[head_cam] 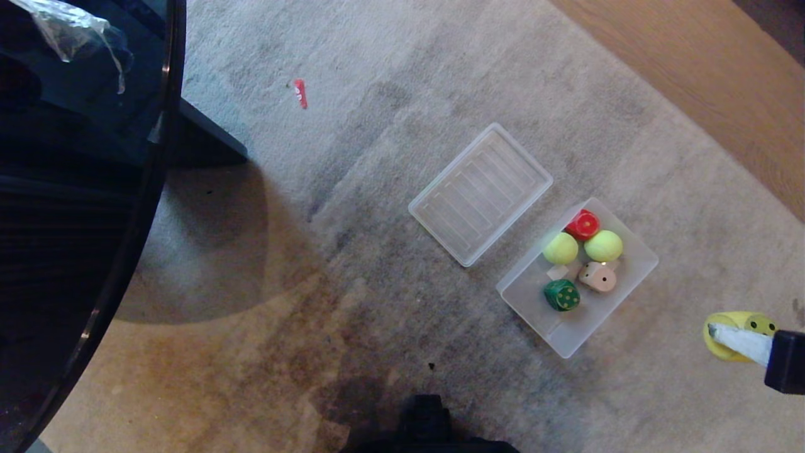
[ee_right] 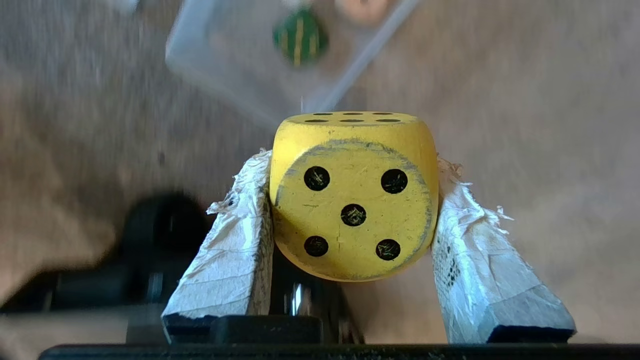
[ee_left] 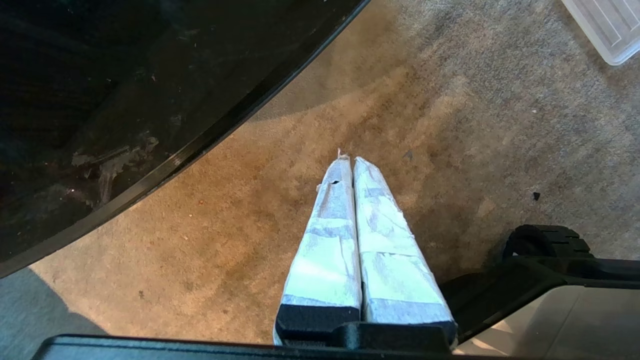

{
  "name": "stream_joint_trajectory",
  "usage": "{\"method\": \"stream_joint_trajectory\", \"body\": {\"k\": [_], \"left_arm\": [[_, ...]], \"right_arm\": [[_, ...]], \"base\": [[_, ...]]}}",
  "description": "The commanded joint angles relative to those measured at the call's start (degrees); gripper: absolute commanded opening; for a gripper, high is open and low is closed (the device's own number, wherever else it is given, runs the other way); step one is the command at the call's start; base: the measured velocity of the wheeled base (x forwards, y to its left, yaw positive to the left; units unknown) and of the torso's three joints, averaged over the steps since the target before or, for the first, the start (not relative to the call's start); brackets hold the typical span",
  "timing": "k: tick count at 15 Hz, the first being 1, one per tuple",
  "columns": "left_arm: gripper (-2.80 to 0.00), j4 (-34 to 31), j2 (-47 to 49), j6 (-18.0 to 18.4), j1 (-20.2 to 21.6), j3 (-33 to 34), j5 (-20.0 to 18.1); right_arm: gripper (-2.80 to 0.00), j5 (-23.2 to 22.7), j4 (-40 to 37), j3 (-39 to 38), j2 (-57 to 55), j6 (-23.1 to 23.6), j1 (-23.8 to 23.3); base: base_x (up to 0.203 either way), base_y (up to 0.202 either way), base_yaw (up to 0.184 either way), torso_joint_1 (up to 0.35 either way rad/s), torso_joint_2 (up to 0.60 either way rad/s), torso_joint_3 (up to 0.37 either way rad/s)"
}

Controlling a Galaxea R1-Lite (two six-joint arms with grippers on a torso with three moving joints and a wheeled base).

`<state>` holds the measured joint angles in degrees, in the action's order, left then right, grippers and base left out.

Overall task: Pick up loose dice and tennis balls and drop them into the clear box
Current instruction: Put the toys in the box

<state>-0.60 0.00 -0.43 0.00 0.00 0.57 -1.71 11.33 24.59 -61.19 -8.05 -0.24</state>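
Yellow die (ee_right: 354,200), five-pip face to the right wrist camera, clamped between the right gripper (ee_right: 350,220) pads; in head view at lower right, outside the box (head_cam: 635,264).
Risk: rounded corners may slip; early release lands on carpet.
Left gripper (ee_left: 348,167): closed, empty, shown only in its wrist view.

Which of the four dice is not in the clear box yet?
The yellow die: it is clamped in the right gripper, off to the side of the clear box, while the red, beige and green dice lie inside it.
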Motion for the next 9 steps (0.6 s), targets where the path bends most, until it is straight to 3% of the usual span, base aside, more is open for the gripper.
{"method": "stream_joint_trajectory", "body": {"k": [1,6,9], "left_arm": [[-2.80,0.1,0.0,0.0,0.0,0.1,0.0],[-2.80,0.0,0.0,0.0,0.0,0.0,0.0],[-2.80,0.0,0.0,0.0,0.0,0.1,0.0]], "right_arm": [[-2.80,0.0,10.8,1.4,-16.2,-0.2,0.2],[-2.80,0.0,23.9,10.9,-33.1,-4.5,1.5],[-2.80,-0.2,29.1,12.3,-38.0,-6.1,3.4]], "base": [[0.000,0.000,0.000,0.000,0.00,0.000],[0.000,0.000,0.000,0.000,0.00,0.000],[0.000,0.000,0.000,0.000,0.00,0.000]]}}
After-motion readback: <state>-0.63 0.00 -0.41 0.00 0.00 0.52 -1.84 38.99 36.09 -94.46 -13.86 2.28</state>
